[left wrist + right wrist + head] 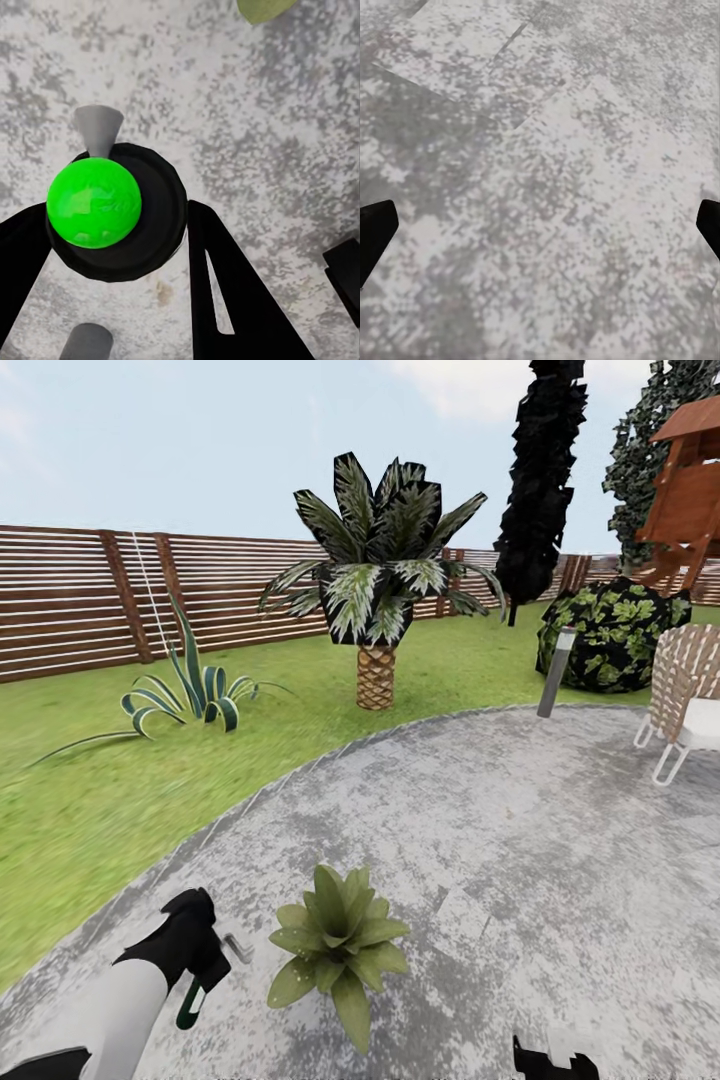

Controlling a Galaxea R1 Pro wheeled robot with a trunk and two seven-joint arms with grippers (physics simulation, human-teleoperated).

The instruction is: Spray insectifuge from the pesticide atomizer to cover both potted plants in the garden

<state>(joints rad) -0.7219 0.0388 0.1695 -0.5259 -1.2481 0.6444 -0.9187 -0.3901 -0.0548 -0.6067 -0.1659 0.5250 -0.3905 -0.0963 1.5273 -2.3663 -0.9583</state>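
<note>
The pesticide atomizer [112, 214] sits clamped in the left tool [205, 958], its grey nozzle reaching toward the potted plant [340, 950] just beside it on the grey paving [520, 830], a stance that likely suits spraying the leaves. Small whitish specks can be made out on them. The right tool [540, 225] hangs apart and empty over paving. No writing is readable anywhere.

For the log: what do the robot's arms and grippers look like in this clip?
The left arm has a smooth white forearm shell ending in a black wrist section. The left gripper has flat, black, wedge-shaped fingers, one with a narrow slot cut through it. The right gripper shows black fingertips. No cables or markings are visible.
</note>
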